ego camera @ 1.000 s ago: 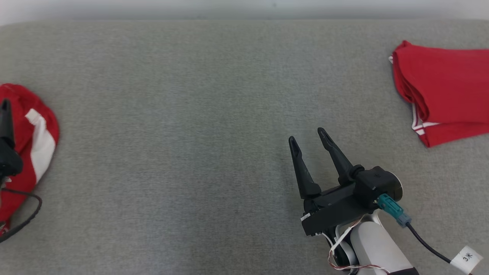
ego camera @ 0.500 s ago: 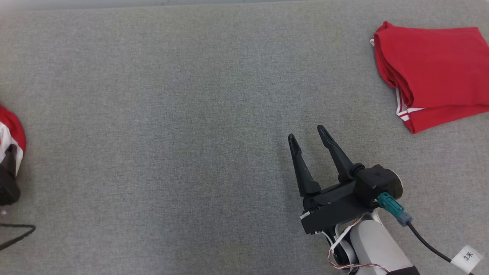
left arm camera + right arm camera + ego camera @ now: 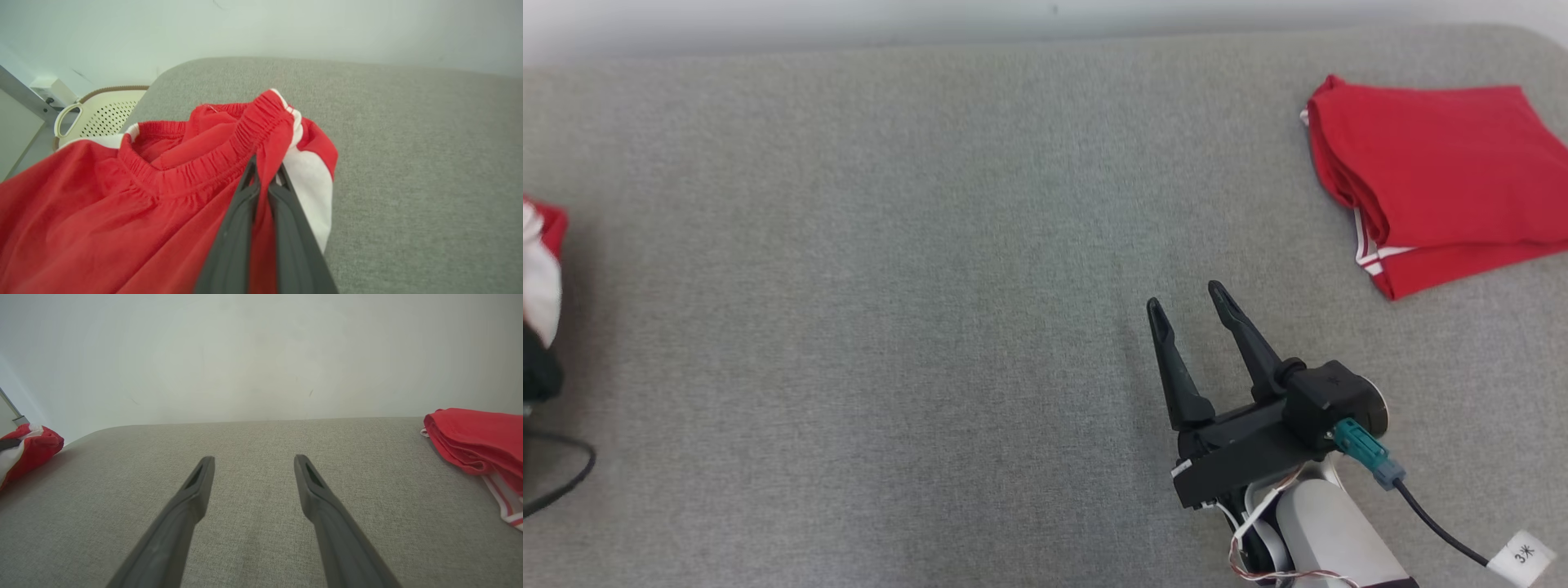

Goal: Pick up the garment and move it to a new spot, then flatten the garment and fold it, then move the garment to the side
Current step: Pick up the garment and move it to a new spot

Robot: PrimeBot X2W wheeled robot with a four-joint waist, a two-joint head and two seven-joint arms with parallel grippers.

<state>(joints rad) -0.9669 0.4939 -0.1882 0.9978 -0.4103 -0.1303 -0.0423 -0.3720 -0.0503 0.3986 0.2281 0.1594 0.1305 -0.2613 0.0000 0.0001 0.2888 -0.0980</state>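
The garment [image 3: 122, 204] is a crumpled red pair of shorts with a white side stripe and an elastic waistband. It lies at the table's far left, also seen as the garment [image 3: 541, 245] at the head view's left edge and the garment [image 3: 30, 451] in the right wrist view. My left gripper [image 3: 265, 173] is shut on a fold of the waistband, with red cloth pinched between its fingers. My right gripper [image 3: 1186, 296] hovers open over bare table at the lower right, nothing between its fingers [image 3: 192, 490].
A second red garment [image 3: 1429, 171], folded with white trim, lies at the table's back right. The grey fabric table [image 3: 931, 286] spreads wide between the two. A cream perforated basket [image 3: 102, 114] stands beyond the table's left end, near the wall.
My left gripper has shut on the garment's waistband. The head view has shifted, so both garments sit differently in the picture. The right arm holds the same pose.
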